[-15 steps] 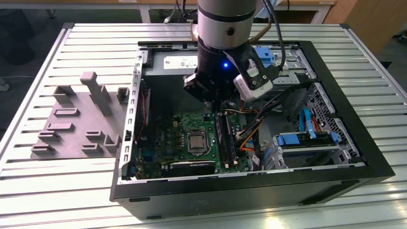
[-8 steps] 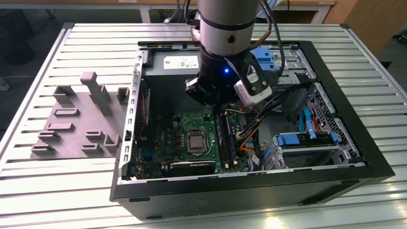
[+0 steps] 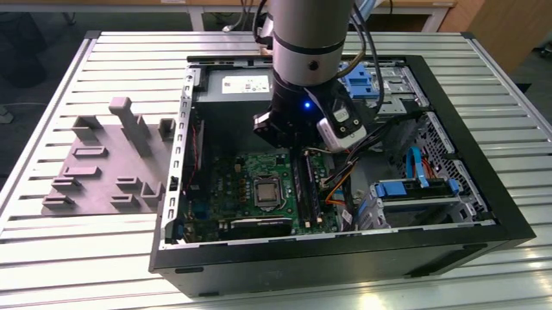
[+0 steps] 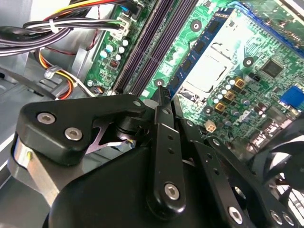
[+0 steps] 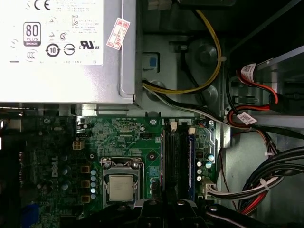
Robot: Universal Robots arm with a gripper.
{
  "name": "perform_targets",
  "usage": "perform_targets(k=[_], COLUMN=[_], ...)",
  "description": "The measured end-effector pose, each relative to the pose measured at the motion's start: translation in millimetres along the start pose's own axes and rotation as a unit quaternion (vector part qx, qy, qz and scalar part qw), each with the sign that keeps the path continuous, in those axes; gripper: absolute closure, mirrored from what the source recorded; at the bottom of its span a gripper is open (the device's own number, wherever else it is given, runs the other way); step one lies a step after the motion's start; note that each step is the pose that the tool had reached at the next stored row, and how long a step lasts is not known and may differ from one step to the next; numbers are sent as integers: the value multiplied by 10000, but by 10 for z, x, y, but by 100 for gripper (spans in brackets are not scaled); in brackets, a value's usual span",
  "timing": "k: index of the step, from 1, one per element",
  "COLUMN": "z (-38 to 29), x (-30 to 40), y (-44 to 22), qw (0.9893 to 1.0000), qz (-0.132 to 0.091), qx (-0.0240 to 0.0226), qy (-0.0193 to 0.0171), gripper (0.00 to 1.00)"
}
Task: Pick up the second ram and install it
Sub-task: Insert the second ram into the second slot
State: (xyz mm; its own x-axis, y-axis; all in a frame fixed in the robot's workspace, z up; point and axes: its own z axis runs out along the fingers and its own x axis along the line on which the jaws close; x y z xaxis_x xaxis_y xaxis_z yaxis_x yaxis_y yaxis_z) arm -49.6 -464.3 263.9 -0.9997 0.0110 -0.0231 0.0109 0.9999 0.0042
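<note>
Black metal gripper (image 4: pixel 161 97) inside open black computer case (image 3: pixel 483 213), low over flat green motherboard (image 3: pixel 233 177). Fingers nearly shut. Long thin second ram (image 5: pixel 191 164) is held between fingertips, above dark slots (image 5: pixel 173 161).

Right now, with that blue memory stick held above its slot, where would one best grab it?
Probably the long top edge, pinching its two flat faces from straight above: the memory stick is held on edge above the green board, with slots close below it.

Arm (image 3: pixel 306 39) down in open PC case (image 3: pixel 483 213), over motherboard (image 3: pixel 258 187); fixture plate (image 3: pixel 103 161) beside.
</note>
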Motion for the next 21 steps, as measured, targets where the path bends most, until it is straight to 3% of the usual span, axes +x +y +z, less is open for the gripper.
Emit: perform_targets(k=[7, 18, 21], z=[47, 53, 92], x=[1, 1, 2], y=[0, 0, 0], qw=[10000, 10000, 10000], qz=[15, 15, 36], qx=[0, -1, 1], qy=[0, -1, 0], gripper=[86, 86, 86])
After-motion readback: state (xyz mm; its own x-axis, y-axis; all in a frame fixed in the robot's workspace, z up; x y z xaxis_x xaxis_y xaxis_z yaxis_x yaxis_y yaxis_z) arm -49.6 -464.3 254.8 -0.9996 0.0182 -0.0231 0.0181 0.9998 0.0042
